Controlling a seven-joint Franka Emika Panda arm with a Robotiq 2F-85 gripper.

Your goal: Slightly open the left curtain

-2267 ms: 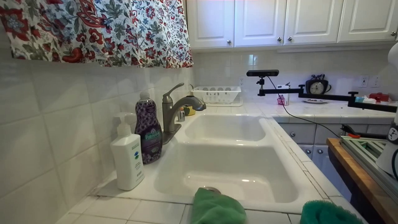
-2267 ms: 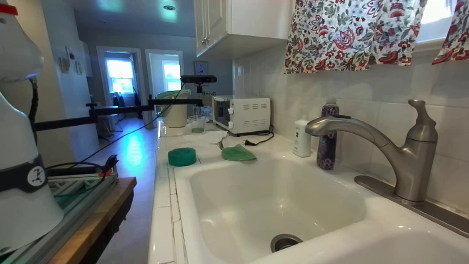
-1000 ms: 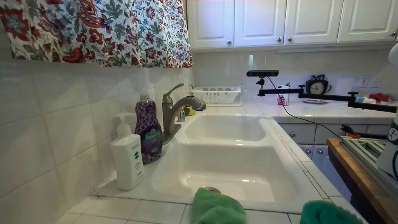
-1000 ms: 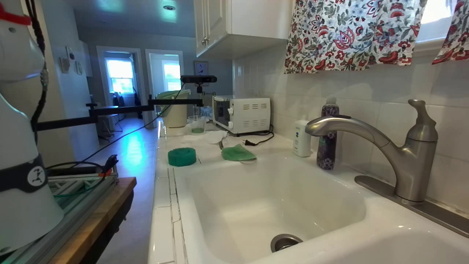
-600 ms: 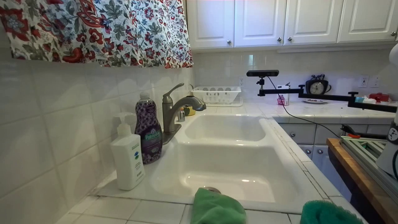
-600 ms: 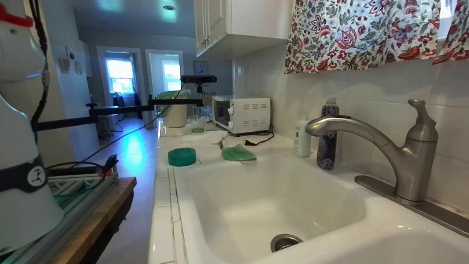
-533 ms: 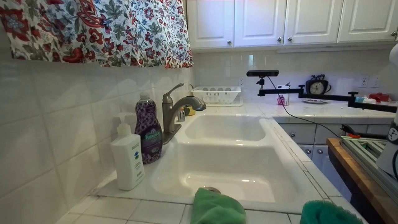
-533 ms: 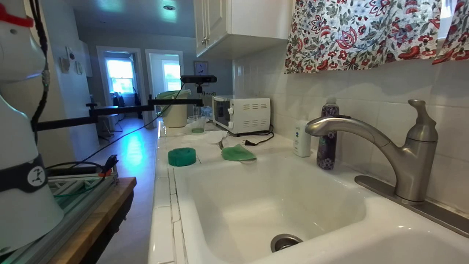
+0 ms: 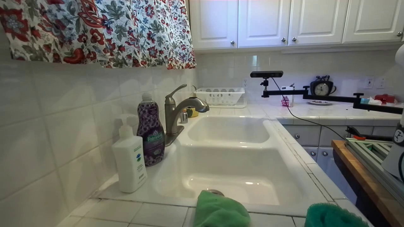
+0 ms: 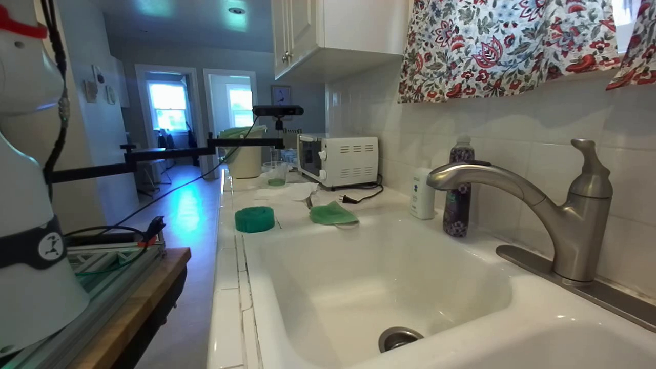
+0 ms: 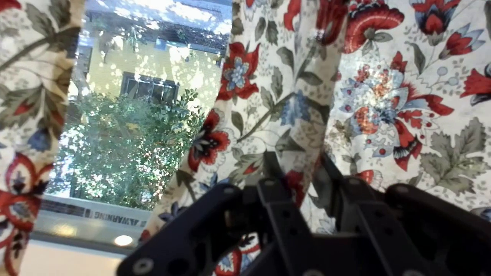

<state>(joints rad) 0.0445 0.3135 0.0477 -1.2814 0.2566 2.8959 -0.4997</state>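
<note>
The left curtain (image 10: 487, 51), a wide floral panel in red, grey-green and blue on white, hangs above the sink (image 9: 240, 167) in both exterior views. In the wrist view, whose picture looks upside down, this curtain (image 11: 441, 130) fills the right side. Its edge borders a bright strip of window (image 11: 142, 115). My gripper (image 11: 299, 163) stands partly open close in front of the panel near that edge. A fold of the fabric shows in the gap between the fingertips, which are apart; touching is unclear. Neither exterior view shows the gripper.
A narrow floral strip (image 10: 638, 56) hangs beyond the window gap. Below the curtain stand the faucet (image 10: 579, 220), a purple soap bottle (image 9: 151, 132) and a white pump bottle (image 9: 129, 160). White upper cabinets (image 10: 364, 31) adjoin the curtain's far end. My arm (image 10: 25, 189) shows at the edge.
In an exterior view the curtain's free edge has swung right over the last second, narrowing the window gap. Its hem there then rose slightly. The arm shifted a little earlier.
</note>
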